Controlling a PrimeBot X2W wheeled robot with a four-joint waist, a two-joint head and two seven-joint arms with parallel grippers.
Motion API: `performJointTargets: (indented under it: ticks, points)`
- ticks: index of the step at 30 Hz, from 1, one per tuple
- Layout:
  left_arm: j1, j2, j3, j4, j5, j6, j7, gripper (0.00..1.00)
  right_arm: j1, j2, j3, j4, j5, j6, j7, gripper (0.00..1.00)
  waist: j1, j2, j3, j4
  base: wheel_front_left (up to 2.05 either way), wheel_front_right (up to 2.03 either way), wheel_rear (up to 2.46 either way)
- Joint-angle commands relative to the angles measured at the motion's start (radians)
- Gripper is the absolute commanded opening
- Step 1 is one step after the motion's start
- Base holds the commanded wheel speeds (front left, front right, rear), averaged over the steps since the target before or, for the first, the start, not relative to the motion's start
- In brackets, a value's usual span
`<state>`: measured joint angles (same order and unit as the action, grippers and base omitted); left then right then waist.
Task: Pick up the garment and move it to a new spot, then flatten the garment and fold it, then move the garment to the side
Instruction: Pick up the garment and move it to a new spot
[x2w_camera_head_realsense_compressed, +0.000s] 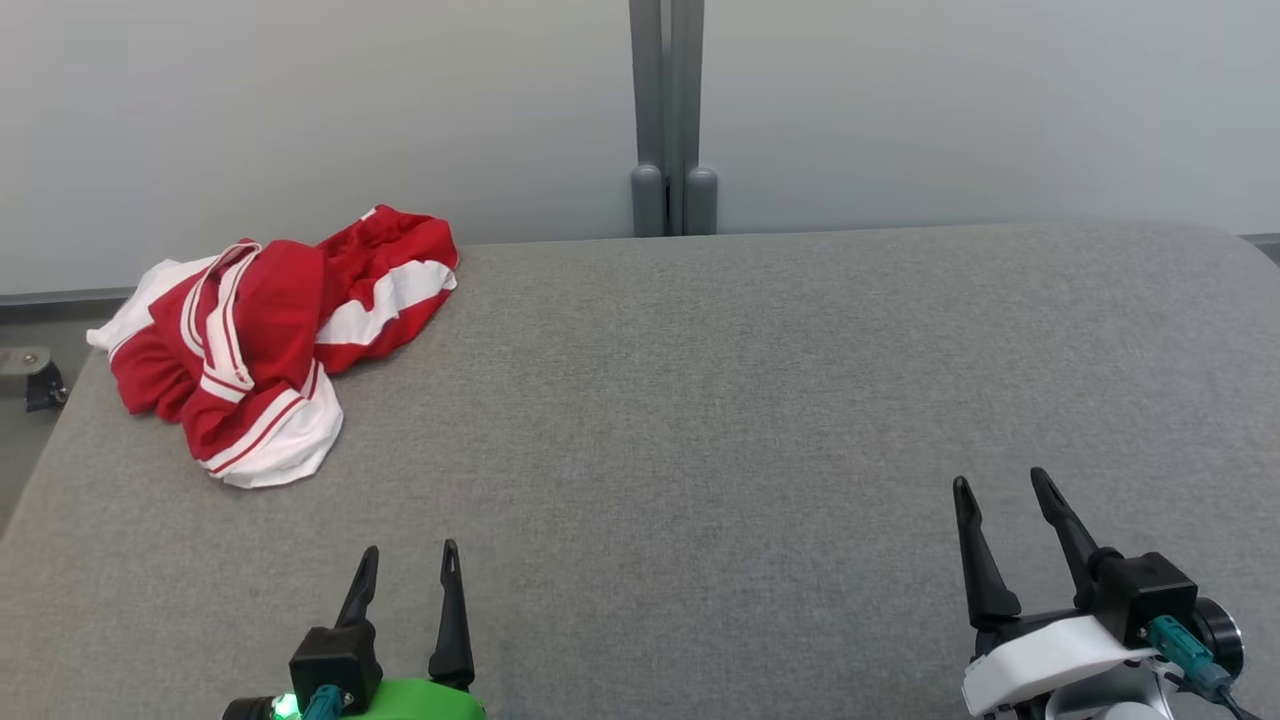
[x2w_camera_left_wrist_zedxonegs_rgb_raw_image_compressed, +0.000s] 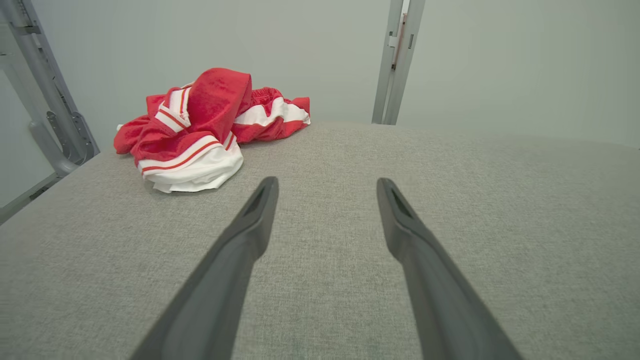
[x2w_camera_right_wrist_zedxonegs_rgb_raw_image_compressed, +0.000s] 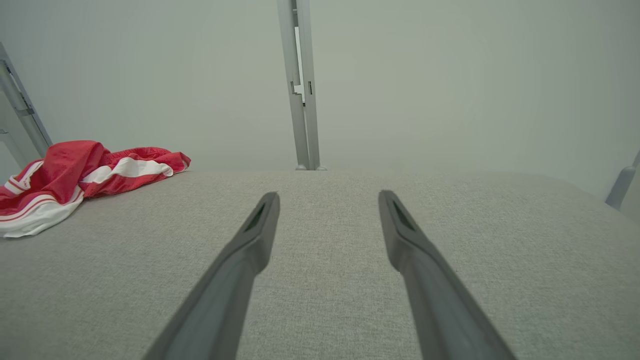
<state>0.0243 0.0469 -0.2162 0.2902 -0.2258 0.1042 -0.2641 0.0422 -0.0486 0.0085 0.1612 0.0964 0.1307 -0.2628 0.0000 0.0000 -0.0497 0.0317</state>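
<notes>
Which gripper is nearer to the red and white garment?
Left. The left gripper hovers open short of the garment; the right gripper, also open, is much farther, off to its right.

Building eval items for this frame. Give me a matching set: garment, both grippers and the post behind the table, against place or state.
1. garment
2. left gripper
3. right gripper
4. post

A. open, lower right of the head view
B. crumpled at the far left of the table
C. upright behind the far edge
D. open, lower left of the head view

Pairs: 1-B, 2-D, 3-A, 4-C
</notes>
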Motion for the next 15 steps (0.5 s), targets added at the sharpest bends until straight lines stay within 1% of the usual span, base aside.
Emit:
performJointTargets:
  ticks: [1, 4, 15]
  points:
    - [-0.016, 0.007, 0.002, 0.001, 0.012, -0.001, -0.001, 1.00, 0.014, -0.003, -0.003, -0.001, 0.007, 0.000, -0.003, 1.00, 0.0000, 0.0000, -0.003, 0.046, 0.00, 0.00, 0.00]
    - [-0.018, 0.007, 0.010, 0.001, 0.019, -0.001, -0.001, 1.00, 0.014, -0.003, 0.000, -0.002, 0.011, 0.000, -0.003, 1.00, 0.0000, 0.0000, -0.004, 0.102, 0.00, 0.00, 0.00]
    - [-0.030, 0.016, 0.043, -0.007, 0.040, -0.012, -0.001, 1.00, -0.010, -0.003, 0.012, -0.013, 0.035, 0.000, -0.003, 1.00, 0.0000, 0.0000, 0.013, 0.416, 0.00, 0.00, 0.00]
